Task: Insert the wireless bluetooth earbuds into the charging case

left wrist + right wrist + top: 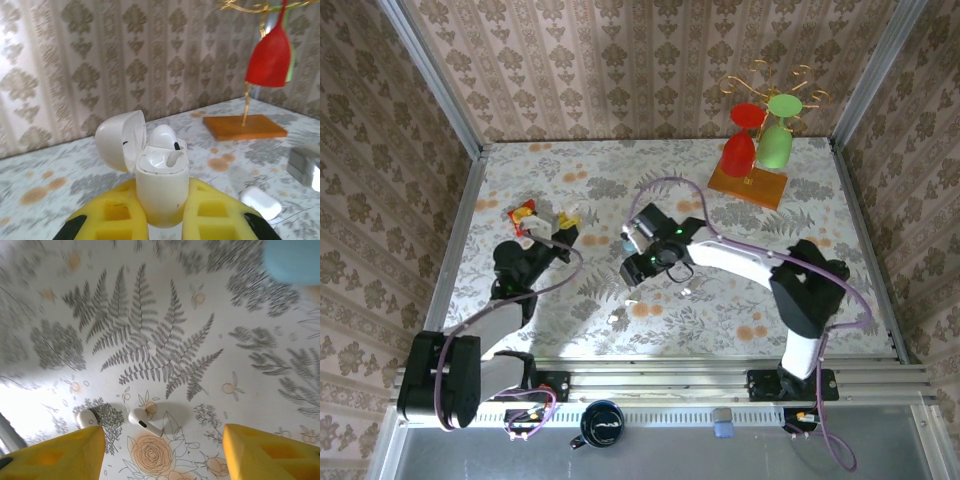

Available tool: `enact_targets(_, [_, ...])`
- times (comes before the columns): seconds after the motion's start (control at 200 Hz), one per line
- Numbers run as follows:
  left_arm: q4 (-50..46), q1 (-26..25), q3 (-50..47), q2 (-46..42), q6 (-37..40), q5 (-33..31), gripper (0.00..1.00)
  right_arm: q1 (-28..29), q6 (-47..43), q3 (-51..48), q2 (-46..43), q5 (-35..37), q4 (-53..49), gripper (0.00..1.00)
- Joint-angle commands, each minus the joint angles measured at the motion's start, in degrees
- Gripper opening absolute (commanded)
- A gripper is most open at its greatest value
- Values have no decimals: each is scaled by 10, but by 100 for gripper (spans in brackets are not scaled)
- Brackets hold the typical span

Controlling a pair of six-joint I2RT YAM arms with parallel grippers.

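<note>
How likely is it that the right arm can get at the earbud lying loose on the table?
Probably yes. The earbud lies bare on the table between the open fingers of the right gripper, with nothing over it. A small white piece near one finger might get nudged.

Between the parted fingers of the right claw [162, 432] the table [165, 315] is bare except for one earbud [145, 421]. A small white object [86, 417] lies just beside one finger — a light-blue case [292, 260] occupies the far corner.
</note>
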Motion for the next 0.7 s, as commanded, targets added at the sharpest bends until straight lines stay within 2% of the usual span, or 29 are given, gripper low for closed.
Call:
enact_targets(0.0, [-22,34,-17,-26,-33,-12,0,37,-62,74,56,62,-166,65])
enact_targets(0.105, [-42,52,-20,-39,-35,-19,0,52,-76,137,108,76,-225,64])
enact_targets(0.42, [-46,64,-36,-59,-49,-29,0,89,-128,270,214,117,-343,58])
enact_targets(0.695, [-73,68,-35,-89,-44,-36,0,98,-136,360,276,150,-396,52])
